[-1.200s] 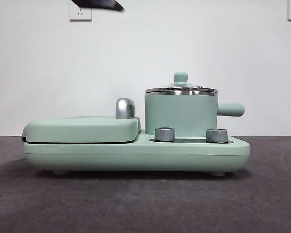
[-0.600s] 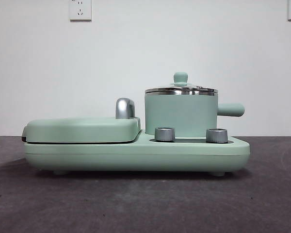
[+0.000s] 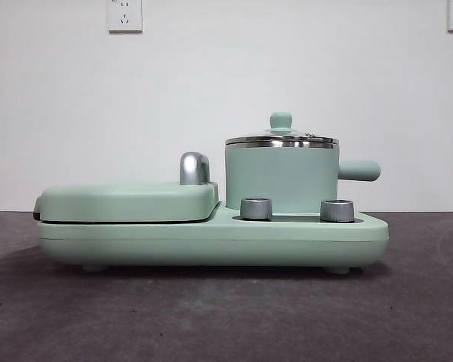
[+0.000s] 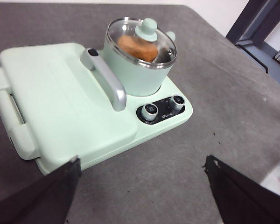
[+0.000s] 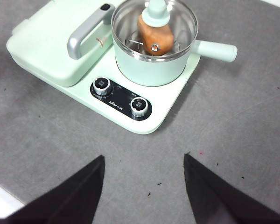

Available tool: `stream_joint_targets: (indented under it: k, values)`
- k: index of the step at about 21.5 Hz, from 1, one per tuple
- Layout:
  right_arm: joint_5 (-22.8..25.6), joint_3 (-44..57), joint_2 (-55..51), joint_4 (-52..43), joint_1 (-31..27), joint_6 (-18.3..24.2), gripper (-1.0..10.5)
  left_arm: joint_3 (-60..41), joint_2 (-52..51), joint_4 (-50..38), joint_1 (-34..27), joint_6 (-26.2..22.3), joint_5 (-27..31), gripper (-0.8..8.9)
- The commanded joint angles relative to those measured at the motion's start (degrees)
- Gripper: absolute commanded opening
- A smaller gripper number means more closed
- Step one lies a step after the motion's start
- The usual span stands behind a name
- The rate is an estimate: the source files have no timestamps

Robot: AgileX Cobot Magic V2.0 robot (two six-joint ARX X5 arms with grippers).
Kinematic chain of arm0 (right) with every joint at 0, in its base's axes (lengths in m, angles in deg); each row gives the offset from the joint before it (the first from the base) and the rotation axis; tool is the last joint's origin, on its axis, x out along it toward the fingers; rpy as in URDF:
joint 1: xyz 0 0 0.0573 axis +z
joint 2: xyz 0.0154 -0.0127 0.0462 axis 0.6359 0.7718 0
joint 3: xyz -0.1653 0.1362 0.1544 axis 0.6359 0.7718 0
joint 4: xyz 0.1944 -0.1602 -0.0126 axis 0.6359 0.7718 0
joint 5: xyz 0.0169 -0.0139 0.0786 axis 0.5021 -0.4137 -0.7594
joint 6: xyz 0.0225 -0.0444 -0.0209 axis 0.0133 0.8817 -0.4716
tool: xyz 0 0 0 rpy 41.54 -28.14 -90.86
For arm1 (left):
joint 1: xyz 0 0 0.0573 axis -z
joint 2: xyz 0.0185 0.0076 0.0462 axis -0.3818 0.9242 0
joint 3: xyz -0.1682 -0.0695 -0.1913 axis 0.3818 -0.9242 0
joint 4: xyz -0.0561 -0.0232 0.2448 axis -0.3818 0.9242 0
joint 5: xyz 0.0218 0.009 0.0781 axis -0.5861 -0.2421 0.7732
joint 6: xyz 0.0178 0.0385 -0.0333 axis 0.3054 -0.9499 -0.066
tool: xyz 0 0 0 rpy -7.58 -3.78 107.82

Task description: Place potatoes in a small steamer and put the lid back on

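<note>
The mint-green small steamer (image 3: 281,179) stands on the right half of the appliance base (image 3: 211,241), its stubby handle pointing right. The glass lid (image 3: 281,140) with its green knob sits closed on the steel rim. Through the lid (image 5: 177,23) the orange-brown potato lies inside the steamer (image 5: 151,70); the left wrist view also shows the potato (image 4: 130,46) under the lid (image 4: 164,52). My left gripper (image 4: 142,162) hangs open and empty, high above the table in front of the appliance. My right gripper (image 5: 143,157) is open and empty too, well clear of the steamer.
A flat closed grill plate (image 3: 128,200) with a silver handle (image 3: 193,167) fills the left half of the base. Two silver dials (image 3: 257,208) (image 3: 337,210) face front. Dark grey table (image 3: 226,317); its far edge and a dark frame (image 4: 256,23) lie beyond.
A black gripper tip at the top left of the front view one second ago has gone out of sight. The steamer, lid and appliance have not moved.
</note>
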State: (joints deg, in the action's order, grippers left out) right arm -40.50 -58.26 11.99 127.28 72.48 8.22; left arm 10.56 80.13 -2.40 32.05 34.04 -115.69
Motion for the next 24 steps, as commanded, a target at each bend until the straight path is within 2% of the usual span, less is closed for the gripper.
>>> stream_joint_targets:
  k: [1,2,3,4,5,9,11,21,24]
  values:
    - [0.0,-0.5,1.6,-0.9,0.4,0.7,2.6,0.5,-0.1,-0.4,0.0,0.0,0.0,4.28]
    - [0.0,-0.5,2.0,-1.2,0.4,0.7,2.6,0.5,-0.1,-0.3,0.0,0.0,0.0,4.18]
    - [0.0,-0.5,2.4,-1.6,0.4,0.7,2.1,0.5,-0.1,-0.3,0.0,-0.1,0.0,3.31]
    - [0.0,-0.4,2.4,-2.0,0.4,0.8,0.7,0.5,-0.1,0.0,0.0,-0.3,-0.1,1.43]
    - [0.0,-0.4,2.4,-3.1,0.4,1.7,0.0,0.5,-0.1,0.4,0.1,-0.5,-0.2,-0.01]
    - [-0.5,-0.3,2.3,-9.1,0.5,1.6,0.2,0.5,-0.1,-0.6,0.1,-1.7,-0.3,0.07]
    - [-2.1,-0.3,2.3,-9.3,0.5,0.3,0.2,0.5,-0.1,0.0,0.1,-1.3,-0.3,0.07]
    - [-1.4,-0.3,2.3,-11.5,0.5,0.2,0.2,0.5,-0.1,0.0,0.1,-1.3,-0.3,0.07]
    - [-1.5,-0.3,2.3,-11.5,0.5,0.2,0.2,0.5,-0.1,0.0,0.1,-5.6,0.0,0.07]
